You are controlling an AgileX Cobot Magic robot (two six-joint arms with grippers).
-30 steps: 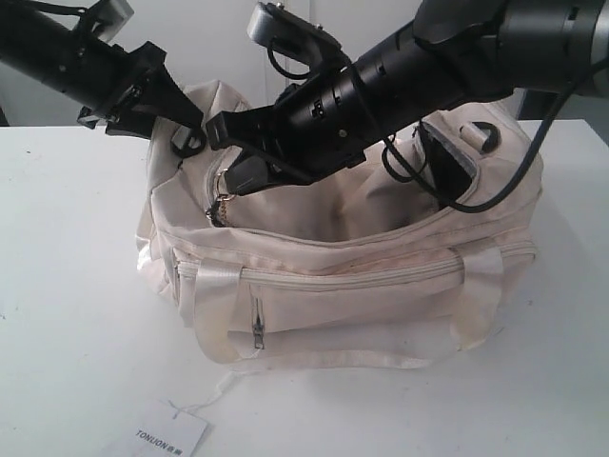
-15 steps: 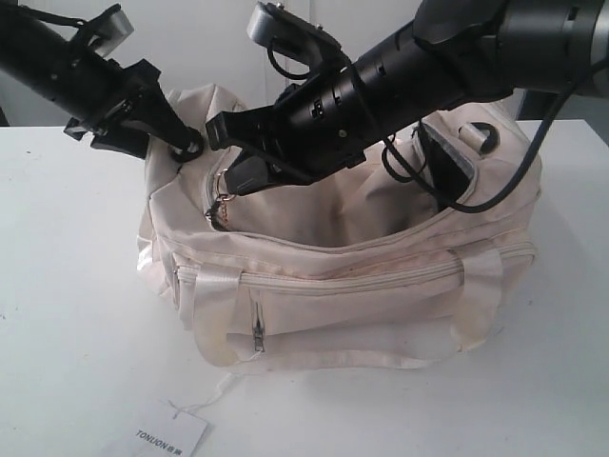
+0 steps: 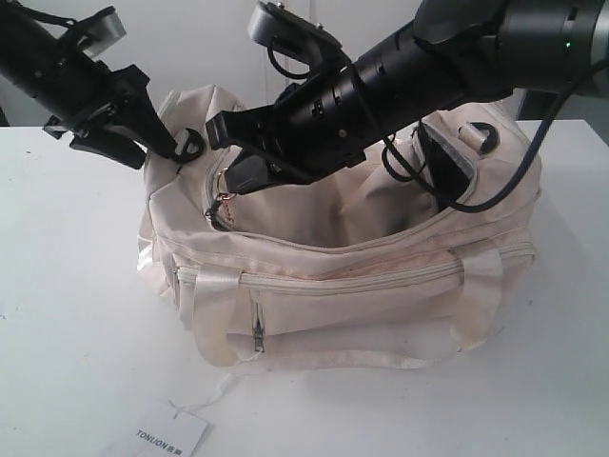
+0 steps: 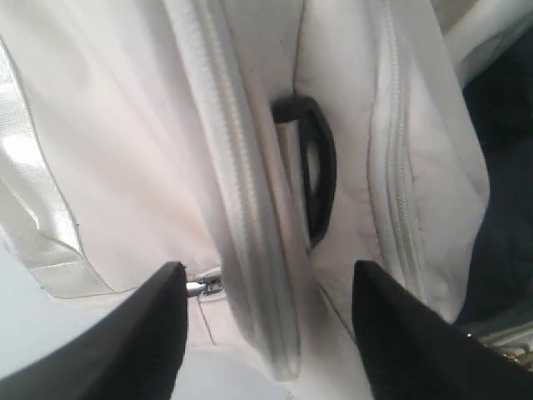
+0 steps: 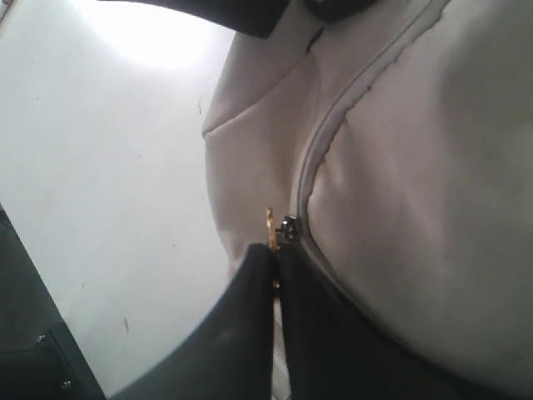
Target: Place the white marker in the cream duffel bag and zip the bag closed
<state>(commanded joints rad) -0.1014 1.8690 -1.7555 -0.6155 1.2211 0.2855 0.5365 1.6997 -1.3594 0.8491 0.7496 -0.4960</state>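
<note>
Item, cream duffel bag: right hand is pinching the gold zipper pull at its left-arm end, zipper track running rightward; left hand is hanging open alongside.

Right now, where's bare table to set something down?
Free, in the exterior view: table left of the bag, behind the paper tag; front-right corner beside the bag. Crowded: the bag's left end, left gripper open there, right gripper shut on the zipper pull.
</note>
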